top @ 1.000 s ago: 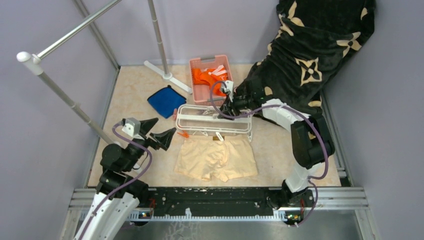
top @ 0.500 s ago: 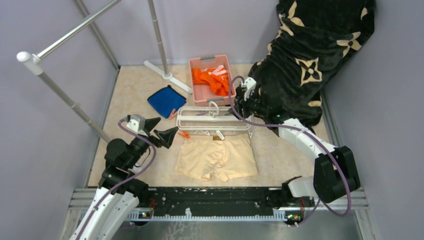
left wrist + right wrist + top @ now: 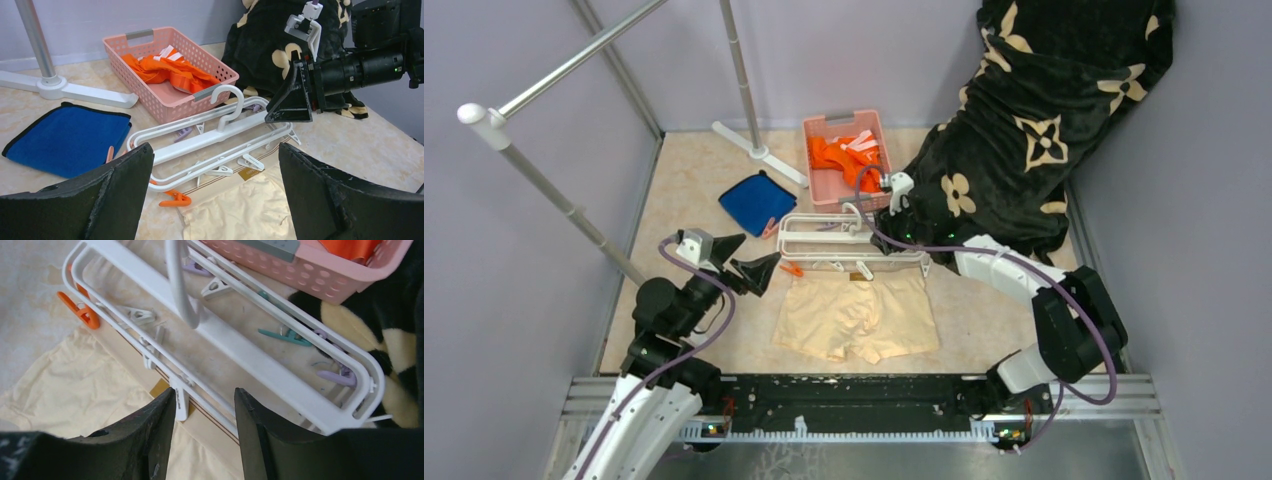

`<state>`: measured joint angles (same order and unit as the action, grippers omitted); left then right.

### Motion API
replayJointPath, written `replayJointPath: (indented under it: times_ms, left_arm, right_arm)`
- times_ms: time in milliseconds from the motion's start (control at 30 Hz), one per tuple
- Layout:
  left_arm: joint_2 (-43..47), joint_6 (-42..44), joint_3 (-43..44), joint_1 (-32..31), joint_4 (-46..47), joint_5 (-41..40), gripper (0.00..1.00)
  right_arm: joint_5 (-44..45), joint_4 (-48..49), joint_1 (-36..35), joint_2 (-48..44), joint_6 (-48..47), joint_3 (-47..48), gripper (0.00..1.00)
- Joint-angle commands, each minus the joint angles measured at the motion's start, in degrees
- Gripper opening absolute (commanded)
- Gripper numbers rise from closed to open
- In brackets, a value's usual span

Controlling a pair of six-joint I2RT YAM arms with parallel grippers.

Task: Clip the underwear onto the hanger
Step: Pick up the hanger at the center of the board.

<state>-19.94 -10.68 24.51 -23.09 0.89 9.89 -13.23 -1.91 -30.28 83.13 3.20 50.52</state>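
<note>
The pale peach underwear (image 3: 856, 315) lies flat on the table, its waistband with a small brown label (image 3: 248, 173) under the near bar of the hanger. The white hanger (image 3: 849, 243) lies flat behind it, hook up, with small clips hanging from its bars. My left gripper (image 3: 742, 262) is open and empty, left of the hanger. My right gripper (image 3: 886, 226) hovers over the hanger's right part, open and empty; its fingertips (image 3: 167, 405) are above the middle bar.
A pink basket (image 3: 844, 155) of orange clothes stands behind the hanger. A folded blue cloth (image 3: 757, 202) lies back left. An orange clip (image 3: 790, 268) lies by the hanger's left end. A black patterned blanket (image 3: 1034, 120) is at the right. A grey rack pole (image 3: 742, 70) stands behind.
My right arm swung out to the right and came partway back; its gripper now sits over the hanger's right part. My left gripper shifted slightly right, then held still.
</note>
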Motion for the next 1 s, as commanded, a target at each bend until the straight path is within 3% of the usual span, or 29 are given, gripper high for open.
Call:
replayJointPath:
  times_ms: [0,133,367,600,967]
  left_arm:
    - [0.97,-0.6,0.96,-0.01,0.43,-0.62,0.98]
    - [0.68,-0.76,0.82,0.06,0.44,-0.58,0.98]
    - [0.27,-0.89,0.95,-0.02,0.21,-0.81,0.98]
    - [0.44,-1.33,0.84,0.08,-0.01,-0.64,0.98]
    - [-1.0,-2.03,1.23,0.02,0.7,-0.37,0.97]
  right_arm:
    - [6.26,6.57,-3.0,-0.78,5.01,-2.13,0.47]
    - [16.58,8.62,-3.01,-2.41,9.52,-4.95,0.48]
    - [32.3,-3.42,-1.93,-1.96,16.35,0.1,0.49]
    - [31.9,-10.3,4.07,-3.86,17.07,-1.67,0.5]
    - [23.82,-8.77,5.71,1.35,17.01,-0.48,0.5]
